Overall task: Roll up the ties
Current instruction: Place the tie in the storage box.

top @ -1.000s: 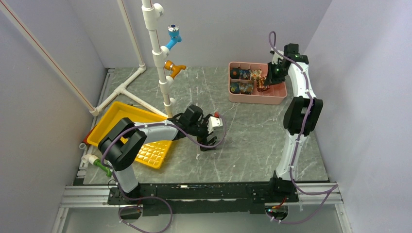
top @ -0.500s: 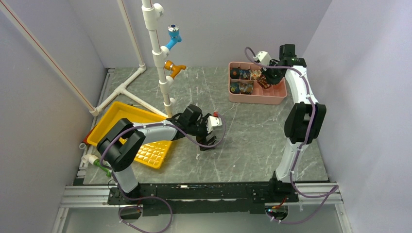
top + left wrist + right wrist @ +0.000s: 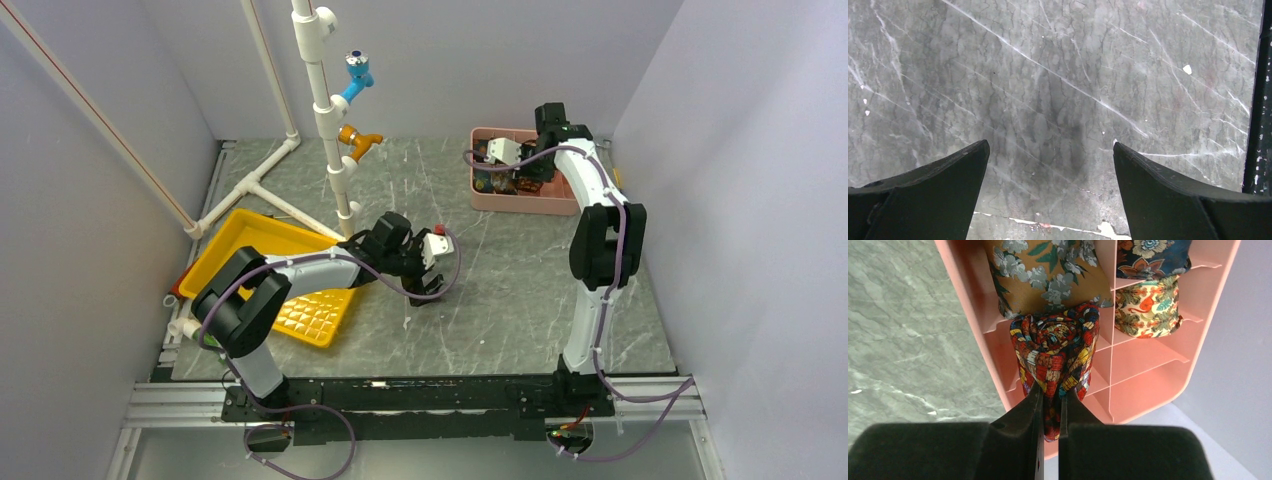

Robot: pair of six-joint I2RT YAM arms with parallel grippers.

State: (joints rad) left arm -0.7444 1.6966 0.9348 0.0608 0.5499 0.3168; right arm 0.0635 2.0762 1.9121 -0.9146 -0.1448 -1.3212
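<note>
Right pincer [image 3: 1050, 390]: closed, pinching the near edge of a rolled tie [image 3: 1055, 352] in red, dark and gold.
Rolled tie position: directly ahead of the fingertips, over a compartment of the pink tray [image 3: 1148, 375]. Contact with the tray floor cannot be told.
Neighbouring rolls: orange floral roll [image 3: 1048, 275] just beyond the gripped one, touching it. Navy roll [image 3: 1153, 255] and cream roll [image 3: 1148, 307] lie beyond and to the right.
Left pincer [image 3: 1050, 150]: jaws spread wide, the grey marbled surface [image 3: 1048, 75] showing between them.

Top view looks down across the whole counter [image 3: 520, 290]; close wrist views share its centre, left, and one-o'clock tray [image 3: 1153, 367], right.
</note>
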